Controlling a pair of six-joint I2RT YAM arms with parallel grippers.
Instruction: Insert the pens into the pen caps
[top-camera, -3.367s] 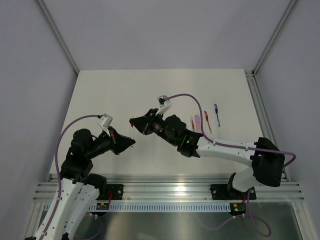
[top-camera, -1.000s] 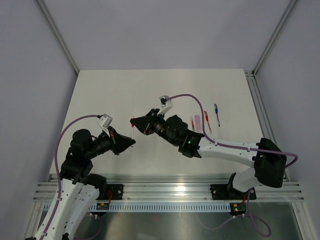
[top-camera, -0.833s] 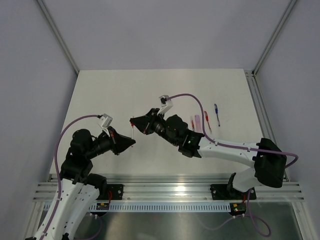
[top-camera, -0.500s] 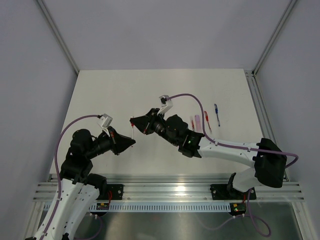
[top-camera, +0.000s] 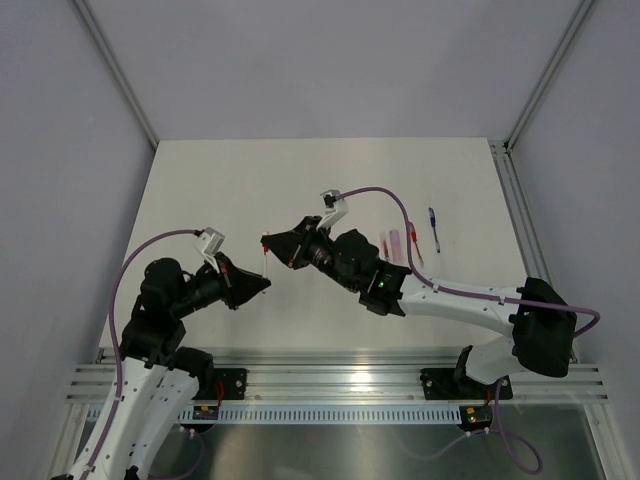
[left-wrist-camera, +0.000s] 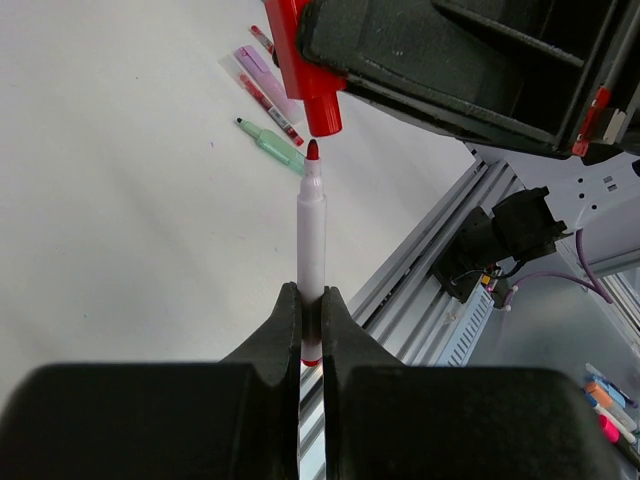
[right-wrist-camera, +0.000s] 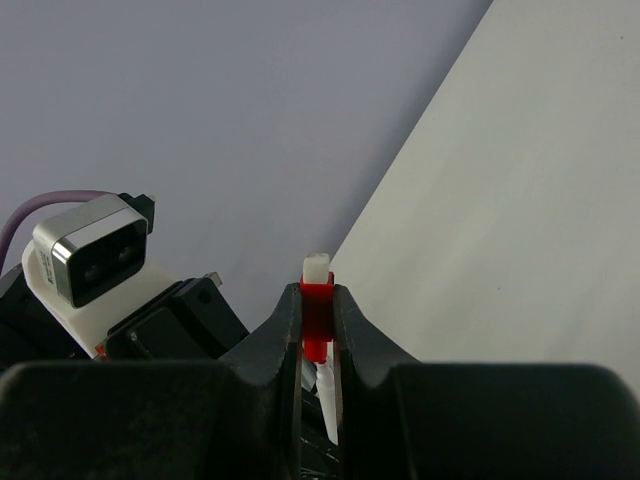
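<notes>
My left gripper (left-wrist-camera: 311, 300) is shut on the lower end of a white pen with a red tip (left-wrist-camera: 311, 230), which points up at my right gripper. The right gripper (right-wrist-camera: 317, 295) is shut on a red pen cap (right-wrist-camera: 316, 318). Seen from the left wrist, the pen's tip sits just under the cap (left-wrist-camera: 318, 100), with a small gap between them. From above, the pen (top-camera: 265, 266) spans the space between the left gripper (top-camera: 263, 285) and the right gripper (top-camera: 266, 243). The white pen (right-wrist-camera: 326, 388) shows under the cap in the right wrist view.
Several other pens lie at the table's right side: a blue one (top-camera: 433, 228), a red one (top-camera: 413, 243) and a pink one (top-camera: 395, 242). A pale green pen (left-wrist-camera: 270, 145) lies beside them. The table's metal rail (top-camera: 340, 382) runs along the near edge.
Hardly anything differs. The right arm has crept slightly to the right, and pen and cap stay nearly in line.
</notes>
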